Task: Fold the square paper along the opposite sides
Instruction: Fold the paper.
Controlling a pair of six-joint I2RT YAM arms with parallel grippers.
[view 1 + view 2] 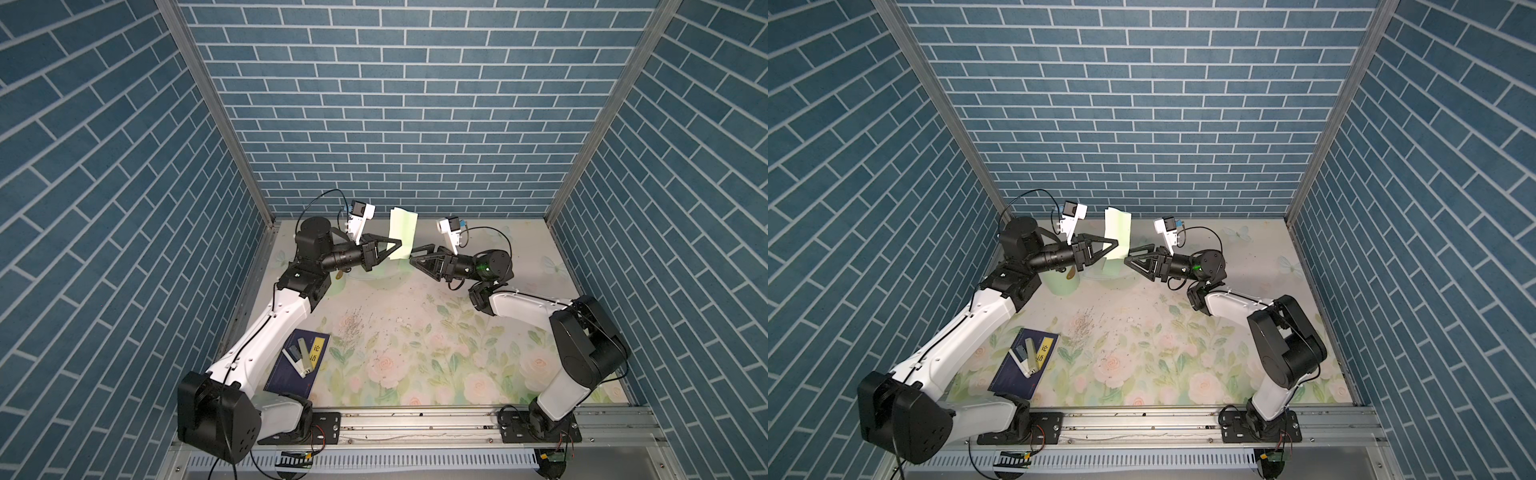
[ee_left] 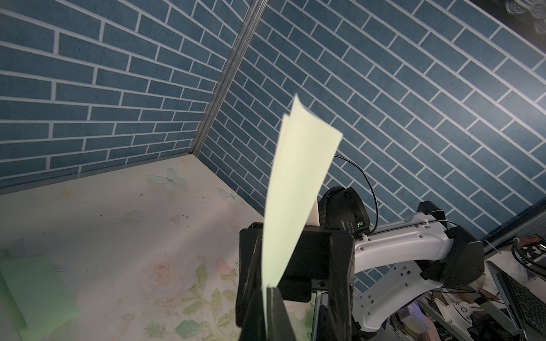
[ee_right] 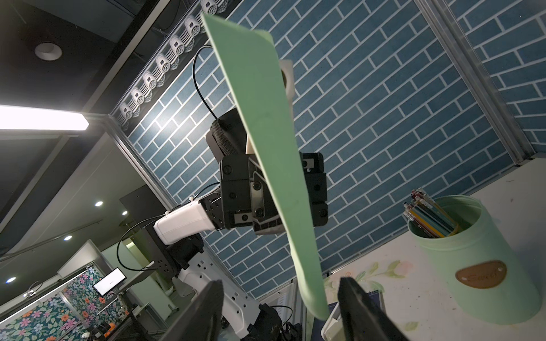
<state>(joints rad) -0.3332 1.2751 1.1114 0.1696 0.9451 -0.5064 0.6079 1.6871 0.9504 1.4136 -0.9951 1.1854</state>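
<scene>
Just one folded paper, two pincers

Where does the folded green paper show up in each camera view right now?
Top views: the green paper stands upright near the back wall, pinched by the left gripper, the right gripper open beside it.
Left wrist: pale strip rising from the shut jaws, centre.
Right wrist: green strip running diagonally, its end between the open fingers.
Shared landmark: the mint pencil can, absent from the left wrist view.
</scene>
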